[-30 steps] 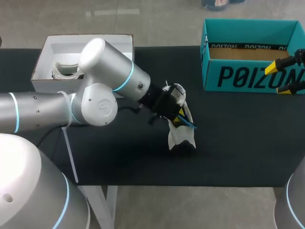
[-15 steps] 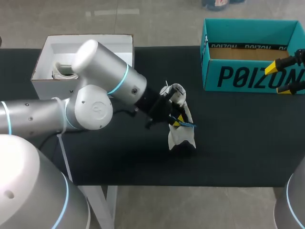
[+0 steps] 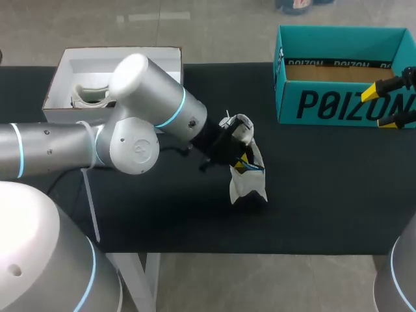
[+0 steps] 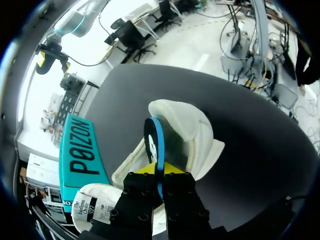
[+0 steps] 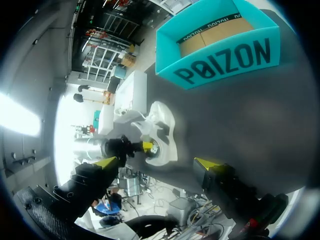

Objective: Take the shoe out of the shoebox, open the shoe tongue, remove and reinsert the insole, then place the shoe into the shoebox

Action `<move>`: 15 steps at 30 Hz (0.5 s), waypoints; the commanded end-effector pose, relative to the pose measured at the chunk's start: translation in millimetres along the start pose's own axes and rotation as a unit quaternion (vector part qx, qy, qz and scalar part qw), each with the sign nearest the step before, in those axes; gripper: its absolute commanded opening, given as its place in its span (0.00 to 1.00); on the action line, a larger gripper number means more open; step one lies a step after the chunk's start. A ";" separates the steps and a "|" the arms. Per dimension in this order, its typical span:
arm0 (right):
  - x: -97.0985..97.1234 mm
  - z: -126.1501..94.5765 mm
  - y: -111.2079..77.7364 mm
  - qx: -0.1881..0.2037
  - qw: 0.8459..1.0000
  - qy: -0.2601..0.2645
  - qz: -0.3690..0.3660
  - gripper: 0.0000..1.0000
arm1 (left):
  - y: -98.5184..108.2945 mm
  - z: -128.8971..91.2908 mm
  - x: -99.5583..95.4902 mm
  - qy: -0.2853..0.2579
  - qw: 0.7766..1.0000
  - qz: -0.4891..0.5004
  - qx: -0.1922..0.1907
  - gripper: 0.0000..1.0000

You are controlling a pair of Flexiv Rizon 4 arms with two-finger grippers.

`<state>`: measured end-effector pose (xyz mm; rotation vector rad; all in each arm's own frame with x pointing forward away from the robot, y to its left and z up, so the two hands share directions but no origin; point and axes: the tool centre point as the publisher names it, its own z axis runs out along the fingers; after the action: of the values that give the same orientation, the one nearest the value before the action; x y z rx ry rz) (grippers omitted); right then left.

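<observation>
Sitting mid-frame on the table [image 3: 325, 195], the white shoe [image 3: 247, 177] takes the blue insole [image 4: 156, 145], pinched by our left gripper [image 4: 159, 172]; less insole shows than a second ago, so reinsertion seems under way. Our right gripper [image 3: 383, 106] hangs spread beside the teal shoebox [image 3: 312, 104], upper right.

Shoe [image 3: 247, 186] centre; shoebox [image 3: 338, 104] right rear; second box [image 3: 156, 62] left rear.

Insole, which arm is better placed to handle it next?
Left. The left hand is shut on the blue insole at the white shoe; the right hand hangs open by the teal shoebox, away from the shoe.
</observation>
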<state>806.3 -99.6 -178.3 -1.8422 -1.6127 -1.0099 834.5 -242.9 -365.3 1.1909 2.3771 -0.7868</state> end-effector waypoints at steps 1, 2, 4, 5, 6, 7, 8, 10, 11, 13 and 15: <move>0.4 0.1 -0.4 0.000 1.000 -0.002 0.001 1.00 | 1.3 2.9 1.3 -0.001 1.000 -0.010 0.002 0.00; 0.4 0.1 -0.4 0.000 1.000 -0.002 0.001 1.00 | -2.5 1.3 1.3 -0.004 1.000 -0.013 0.015 0.00; 0.4 0.1 -0.4 0.000 1.000 -0.002 0.001 1.00 | -9.3 -3.0 0.7 -0.007 1.000 -0.012 0.020 0.00; 0.4 0.1 -0.4 0.000 1.000 -0.002 0.001 1.00 | -12.4 -5.8 0.2 -0.008 1.000 -0.010 0.019 0.04; 0.4 0.1 -0.4 0.000 1.000 -0.002 0.001 1.00 | -15.3 -8.5 -0.2 -0.009 1.000 -0.007 0.021 0.33; 0.4 0.1 -0.4 0.000 1.000 -0.002 0.001 1.00 | -18.0 -11.5 -0.6 -0.010 1.000 -0.004 0.021 0.44; 0.4 0.1 -0.4 0.000 1.000 -0.002 0.001 1.00 | -20.1 -14.2 -0.7 -0.012 1.000 -0.001 0.018 0.49; 0.4 0.1 -0.4 0.000 1.000 -0.002 0.001 1.00 | -23.3 -18.0 -0.1 -0.013 1.000 0.004 0.017 0.58; 0.4 0.1 -0.4 0.000 1.000 -0.002 0.001 1.00 | -24.3 -19.1 0.2 -0.012 1.000 0.007 0.017 0.55; 0.4 0.1 -0.4 0.000 1.000 -0.002 0.001 1.00 | -26.8 -20.6 1.7 -0.012 1.000 0.010 0.021 0.36; 0.4 0.1 -0.4 0.000 1.000 -0.002 0.001 1.00 | -27.3 -20.1 2.6 -0.012 1.000 0.011 0.023 0.00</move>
<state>806.3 -99.6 -178.2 -1.8422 -1.6128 -1.0099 812.0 -247.0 -345.5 1.2165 2.3359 -0.8475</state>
